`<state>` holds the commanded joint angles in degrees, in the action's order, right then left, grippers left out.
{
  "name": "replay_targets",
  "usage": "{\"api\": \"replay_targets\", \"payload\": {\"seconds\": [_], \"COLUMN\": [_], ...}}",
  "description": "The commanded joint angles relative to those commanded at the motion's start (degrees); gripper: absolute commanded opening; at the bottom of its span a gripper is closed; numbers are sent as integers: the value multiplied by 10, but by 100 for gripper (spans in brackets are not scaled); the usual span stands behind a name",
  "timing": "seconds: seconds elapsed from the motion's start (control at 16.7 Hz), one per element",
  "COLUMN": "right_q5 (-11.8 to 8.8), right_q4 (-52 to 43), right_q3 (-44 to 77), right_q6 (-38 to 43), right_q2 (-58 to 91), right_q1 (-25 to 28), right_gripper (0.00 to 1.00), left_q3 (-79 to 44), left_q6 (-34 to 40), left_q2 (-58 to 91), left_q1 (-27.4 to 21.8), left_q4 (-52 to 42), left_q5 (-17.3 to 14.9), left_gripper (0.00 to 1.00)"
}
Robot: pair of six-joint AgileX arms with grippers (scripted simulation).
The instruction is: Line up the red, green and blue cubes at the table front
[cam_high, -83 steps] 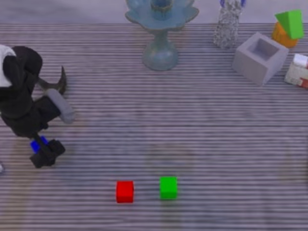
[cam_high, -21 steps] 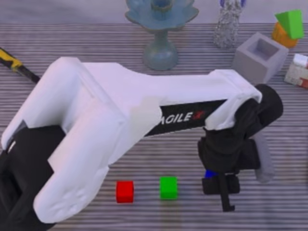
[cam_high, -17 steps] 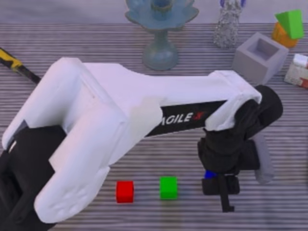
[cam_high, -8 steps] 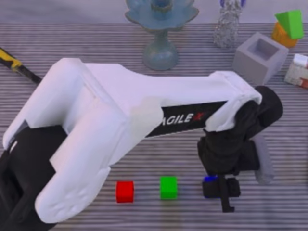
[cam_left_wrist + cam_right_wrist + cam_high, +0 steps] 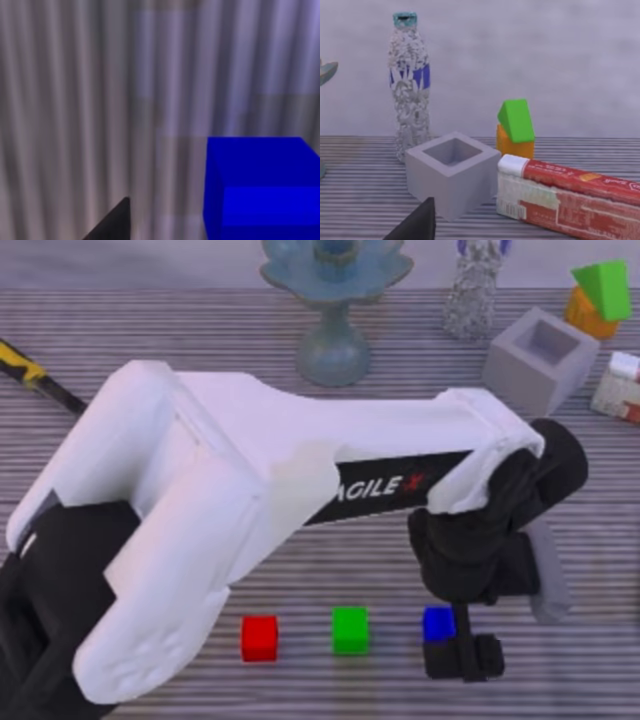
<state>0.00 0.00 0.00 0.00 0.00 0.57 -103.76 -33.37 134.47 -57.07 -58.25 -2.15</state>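
Note:
Three cubes sit in a row near the table's front edge: the red cube, the green cube and the blue cube, evenly spaced. My left gripper hangs just in front of the blue cube, open and holding nothing. In the left wrist view the blue cube rests on the stripes, with a gap between it and one dark fingertip. My right arm is out of the top view; its wrist view shows one dark fingertip over the back right of the table.
At the back stand a blue-grey pedestal bowl, a speckled bottle, a grey hollow box, a green wedge on an orange block, and a red and white carton. A yellow-handled tool lies at the left.
The left gripper carried the blue cube from the left side to the right of the green cube, set it on the table, opened and drew back toward the front edge.

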Motion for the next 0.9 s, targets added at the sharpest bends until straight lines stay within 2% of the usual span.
{"api": "replay_targets", "payload": {"seconds": [0.42,0.72,0.9], "right_q5": [0,0,0], "right_q4": [0,0,0], "right_q3": [0,0,0], "right_q6": [0,0,0], "right_q2": [0,0,0], "right_q1": [0,0,0], "right_gripper": [100,100,100], "left_q3": [-9,-81,-101], "left_q6": [0,-1,-2], "left_q2": [-2,-25,-35], "left_q1": [2,12,15], "left_q4": [-10,-113,-136], "left_q5": [-1,-1,0], "left_gripper": [100,100,100]}}
